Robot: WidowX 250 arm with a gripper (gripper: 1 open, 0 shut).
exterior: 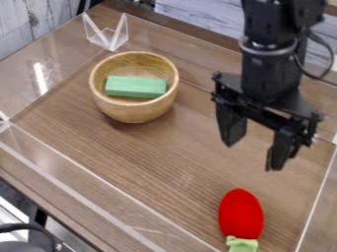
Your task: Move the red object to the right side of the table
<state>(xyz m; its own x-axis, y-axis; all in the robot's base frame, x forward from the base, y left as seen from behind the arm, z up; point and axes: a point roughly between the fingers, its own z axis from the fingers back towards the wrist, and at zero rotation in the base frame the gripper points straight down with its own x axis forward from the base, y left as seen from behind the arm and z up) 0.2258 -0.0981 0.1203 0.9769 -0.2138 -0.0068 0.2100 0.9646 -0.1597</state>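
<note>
The red object (239, 211), a matte strawberry-shaped toy with a green leafy cap, lies on the brown wood-grain table (118, 157) near its front right corner, cap toward the front edge. My gripper (255, 141) hangs above and behind it, well clear of it. Its two dark fingers (230, 128) are spread wide apart and hold nothing. The black arm rises from the gripper toward the top right.
A wooden bowl (133, 102) with a green rectangular block (138, 87) inside stands at the left middle. Low clear acrylic walls (39, 148) edge the table, with a clear bracket (104, 32) at the back left.
</note>
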